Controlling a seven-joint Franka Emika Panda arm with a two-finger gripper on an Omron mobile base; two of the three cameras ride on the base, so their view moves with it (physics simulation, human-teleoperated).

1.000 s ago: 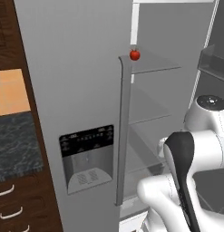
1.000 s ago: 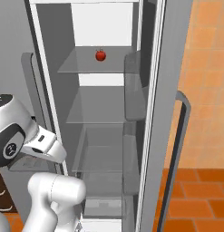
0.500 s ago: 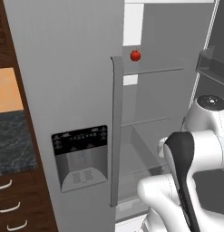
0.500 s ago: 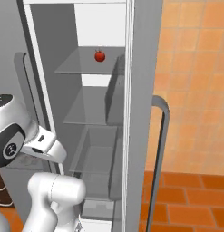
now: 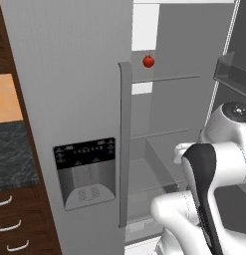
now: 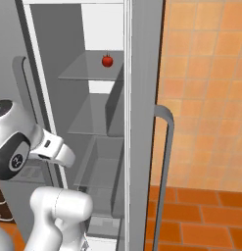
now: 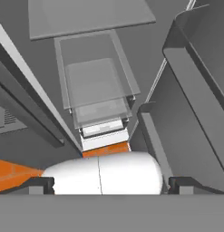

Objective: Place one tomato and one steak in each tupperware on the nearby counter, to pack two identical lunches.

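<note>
Nearest you is the white arm (image 5: 214, 199), folded low in front of the open fridge. In the hand view the pincer (image 7: 106, 183) points down into the fridge's lower part, its two dark tips wide apart at either side of the picture — open, holding nothing. Beyond the tips you see a clear drawer (image 7: 93, 81) under a glass shelf (image 7: 86, 16), with door bins (image 7: 195, 90) to the right.

At the left, in the left base view, you have the closed fridge door (image 5: 69, 99) with its dispenser panel (image 5: 85, 172) and long upright handle (image 5: 124, 144); left of it a strip of the black tabletop (image 5: 12, 157) sits over brown drawers (image 5: 17, 226).

Farthest in, one tomato (image 5: 148, 61) rests alone on an upper glass shelf (image 6: 88, 68), well above the arm — the right base view shows the same tomato (image 6: 107, 61) near the back wall.
</note>
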